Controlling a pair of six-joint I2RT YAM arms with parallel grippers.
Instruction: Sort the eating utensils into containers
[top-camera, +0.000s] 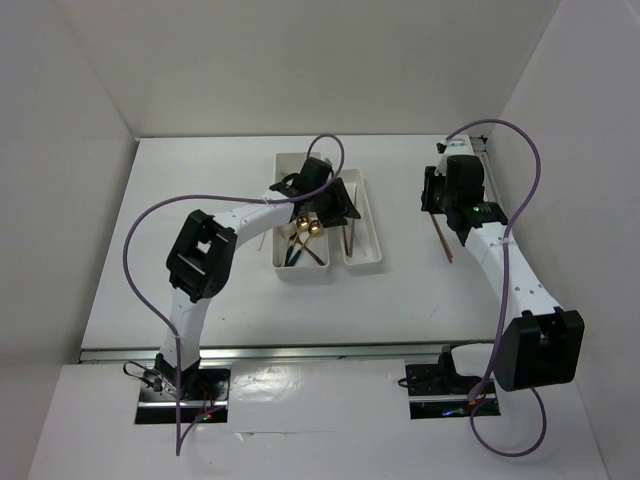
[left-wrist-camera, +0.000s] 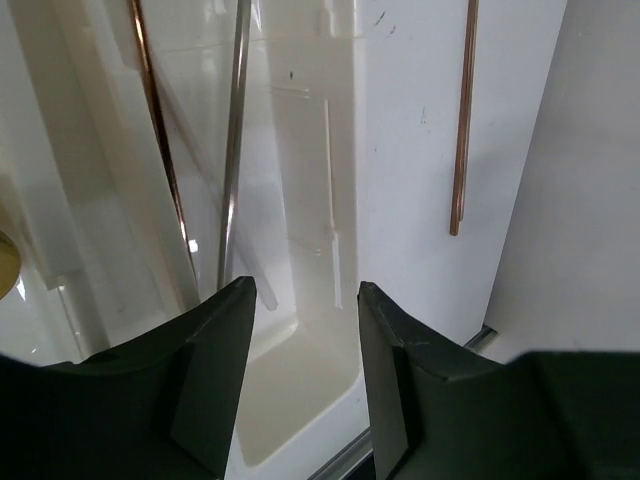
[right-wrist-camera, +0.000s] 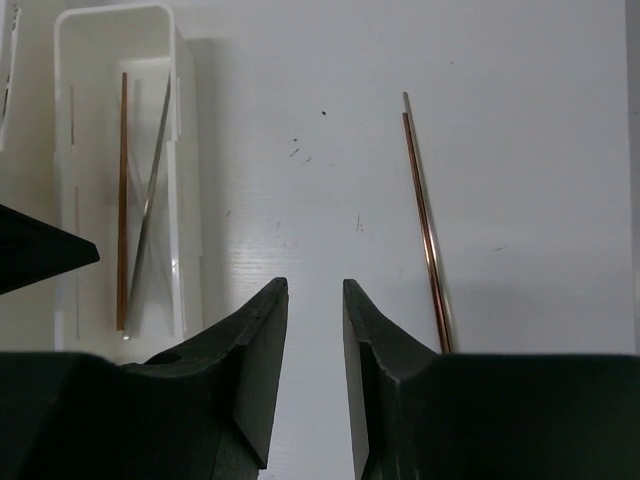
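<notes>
A long narrow white tray (right-wrist-camera: 183, 150) holds a copper chopstick (right-wrist-camera: 123, 200) and a slanting silver chopstick (right-wrist-camera: 150, 200). To its right, a copper-and-silver pair (right-wrist-camera: 425, 230) lies on the worktop. Gold utensils (top-camera: 306, 227) sit in the wide tray (top-camera: 303, 276).

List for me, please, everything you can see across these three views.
wide tray: one, white, table centre.
narrow tray: one, white, just right of the wide tray.
tray chopsticks: two, one copper, one silver, in the narrow tray.
loose chopsticks: two, copper and silver, together on the table right of the narrow tray.
gold utensils: two heads showing, in the wide tray.
dark utensils: count unclear, near end of the wide tray.
table: one, white.
left gripper: black, open, over the trays.
right gripper: black, open, over bare table beside the loose chopsticks.
</notes>
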